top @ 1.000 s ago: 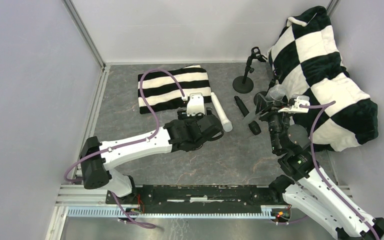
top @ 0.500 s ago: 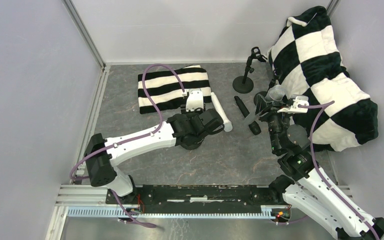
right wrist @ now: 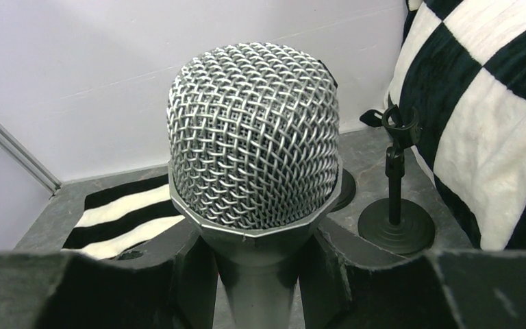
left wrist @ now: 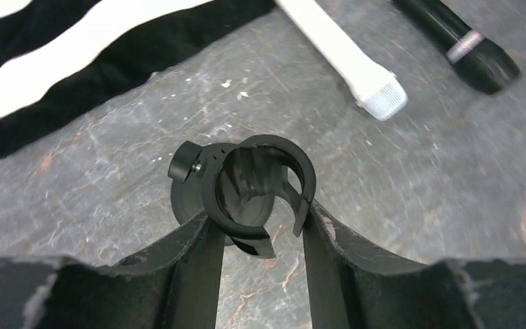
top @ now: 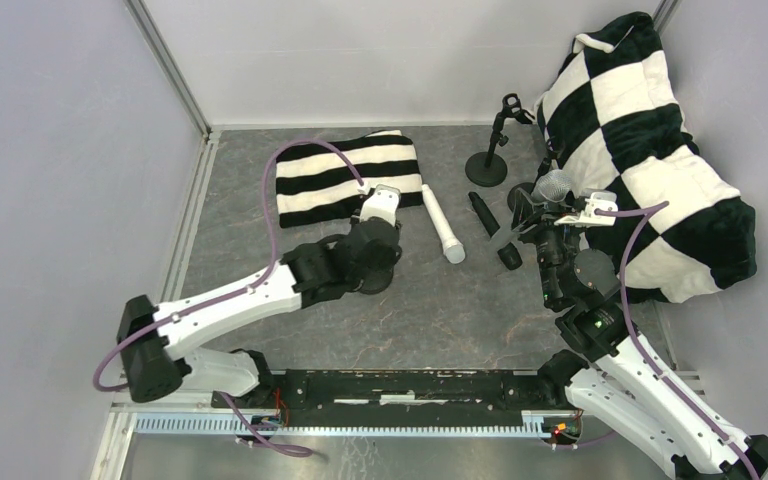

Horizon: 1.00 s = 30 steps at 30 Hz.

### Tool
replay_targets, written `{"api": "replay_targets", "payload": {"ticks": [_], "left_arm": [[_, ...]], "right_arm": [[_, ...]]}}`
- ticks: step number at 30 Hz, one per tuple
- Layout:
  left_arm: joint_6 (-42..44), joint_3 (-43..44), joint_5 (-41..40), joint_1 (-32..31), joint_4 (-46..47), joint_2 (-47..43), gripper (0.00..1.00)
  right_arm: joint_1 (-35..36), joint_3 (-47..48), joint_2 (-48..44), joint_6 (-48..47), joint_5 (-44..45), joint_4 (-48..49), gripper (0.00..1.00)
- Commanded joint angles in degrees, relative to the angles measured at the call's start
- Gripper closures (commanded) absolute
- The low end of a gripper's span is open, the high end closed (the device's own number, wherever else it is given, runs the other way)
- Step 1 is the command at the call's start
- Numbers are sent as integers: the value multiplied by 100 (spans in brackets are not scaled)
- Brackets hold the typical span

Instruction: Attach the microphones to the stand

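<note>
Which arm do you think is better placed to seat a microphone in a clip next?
Right: the right gripper holds the silver microphone upright, while the left gripper clamps the stand clip.

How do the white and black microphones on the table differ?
The white microphone is white all over, mesh included; the black microphone carries a pale ring near its head. The white one lies to the black one's left. Both lie flat, roughly parallel, unheld.

a robotics lab cell: pale walls (top: 60,150) and aluminium posts (top: 167,65) box in a grey bench (top: 460,310), left arm (top: 230,300) and right arm (top: 650,400) bolted to a rail (top: 390,385).
</note>
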Motion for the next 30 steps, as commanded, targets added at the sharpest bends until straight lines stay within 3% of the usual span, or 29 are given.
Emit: {"api": "replay_targets", "payload": {"ticks": [1, 7, 10, 21, 23, 30], "left_arm": [[1905, -289, 1952, 103, 1474, -686, 64], [3063, -179, 2930, 111, 1486, -905, 66], [3358, -132, 2979, 153, 1428, -889, 70], [3193, -455, 2660, 418, 1247, -1269, 69], [3071, -631, 2439, 502, 1207, -1466, 64], [2545, -1178, 2148, 695, 1163, -1915, 33]], "right_arm": [[-21, -11, -53, -79, 27, 137, 100], [-18, -50, -61, 26, -29, 93, 100], [-20, -59, -77, 49, -42, 60, 100], [-24, -68, 1, 67, -174, 49, 100], [-25, -81, 27, 94, -236, 57, 100], [-19, -83, 141, 209, -443, 92, 100]]}}
